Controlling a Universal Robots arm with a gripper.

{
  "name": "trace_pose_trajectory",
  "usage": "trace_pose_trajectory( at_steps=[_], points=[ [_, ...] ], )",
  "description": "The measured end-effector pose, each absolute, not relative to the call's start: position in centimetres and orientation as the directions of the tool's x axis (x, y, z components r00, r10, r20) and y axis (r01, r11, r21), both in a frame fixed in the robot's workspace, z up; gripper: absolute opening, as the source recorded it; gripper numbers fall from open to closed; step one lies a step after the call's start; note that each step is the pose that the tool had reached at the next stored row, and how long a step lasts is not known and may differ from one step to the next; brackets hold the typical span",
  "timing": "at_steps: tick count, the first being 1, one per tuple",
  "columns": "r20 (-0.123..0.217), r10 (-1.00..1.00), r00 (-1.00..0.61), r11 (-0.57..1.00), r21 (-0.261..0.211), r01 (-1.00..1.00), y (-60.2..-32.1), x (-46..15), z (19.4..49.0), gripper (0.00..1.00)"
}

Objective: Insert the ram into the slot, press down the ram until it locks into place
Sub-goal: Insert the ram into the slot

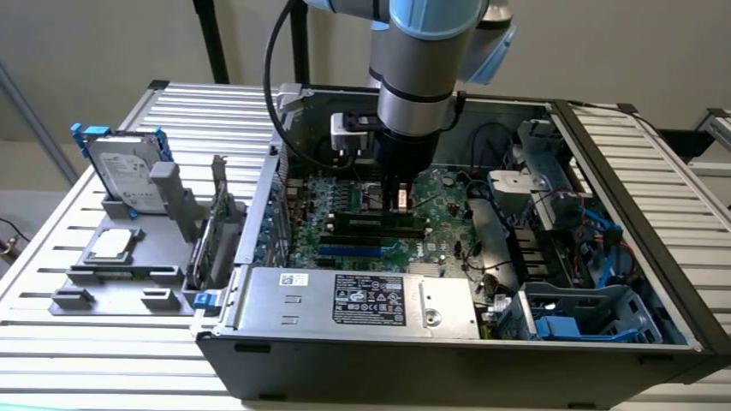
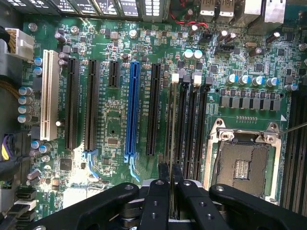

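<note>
A slatted metal table (image 1: 68, 360) is seen beneath an open computer case (image 1: 457, 364), its motherboard (image 2: 110, 129) laid bare to the arm. And here the gripper (image 2: 170, 168) is found low over the board, with its jaws drawn in to a narrow gap and closed on the top edge of the ram (image 2: 170, 139). The ram is seen edge-on as a thin dark-green strip. It stands along the slot (image 2: 171, 88), the outermost of the black memory slots, on the side towards the blue slot (image 2: 132, 110) and away from the processor socket (image 2: 244, 165). Whether it is fully seated cannot be told.

For this step to be done well, the stick should be kept upright and square to the slot. Force is best applied straight down and evenly, so that neither end is rocked in first. The neighbouring slots (image 2: 192, 124) should be left untouched.
</note>
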State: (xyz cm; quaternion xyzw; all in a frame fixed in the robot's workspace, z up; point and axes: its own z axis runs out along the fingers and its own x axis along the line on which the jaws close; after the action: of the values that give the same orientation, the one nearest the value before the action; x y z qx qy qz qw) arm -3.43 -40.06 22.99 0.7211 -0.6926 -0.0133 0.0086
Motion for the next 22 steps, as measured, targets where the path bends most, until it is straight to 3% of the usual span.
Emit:
trace_pose_trajectory(
  at_steps=[22],
  points=[
    [-0.004, -1.000, 0.014, -0.014, 0.013, -1.000, -39.98, -3.65, 22.93, 0.13]
  ],
)
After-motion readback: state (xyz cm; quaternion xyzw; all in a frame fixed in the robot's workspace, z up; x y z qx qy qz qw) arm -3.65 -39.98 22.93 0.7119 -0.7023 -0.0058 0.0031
